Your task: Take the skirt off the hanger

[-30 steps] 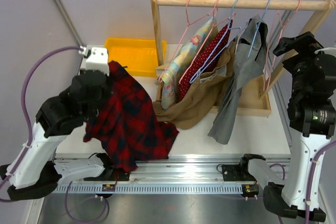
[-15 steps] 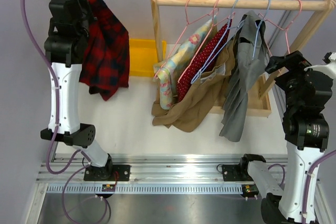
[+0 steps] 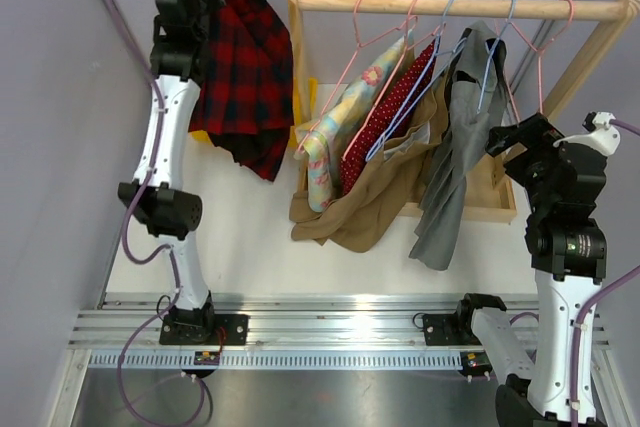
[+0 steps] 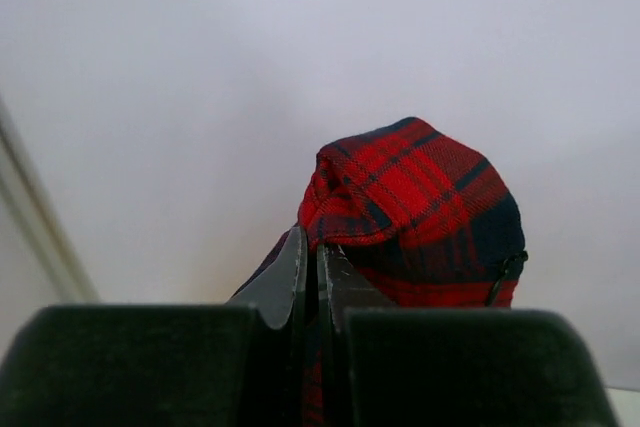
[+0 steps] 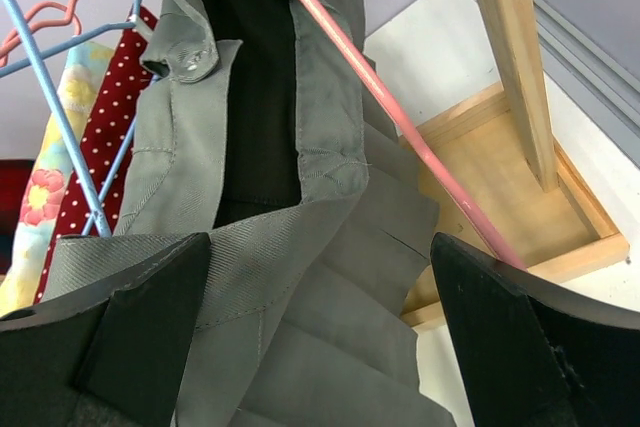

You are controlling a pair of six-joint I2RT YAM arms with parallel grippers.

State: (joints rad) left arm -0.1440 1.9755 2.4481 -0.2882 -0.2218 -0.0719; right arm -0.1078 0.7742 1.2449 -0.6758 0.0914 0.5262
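White bench (image 3: 250,237) is carrying a rack (image 3: 450,4); left end effector (image 4: 308,247) is clamping the plaid skirt (image 3: 245,57) high beside it. Cloth is looking light, limp; a pinched edge should hold. Right end effector (image 5: 320,282) is gaping.

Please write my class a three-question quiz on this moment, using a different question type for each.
1. True or false: the left gripper is shut on the red plaid skirt.
2. Multiple choice: the right gripper is A) open, B) shut, C) out of every view.
3. Fill in: the garment hanging right in front of the right gripper is ____ in colour.

Key: 1 true; 2 A; 3 grey.
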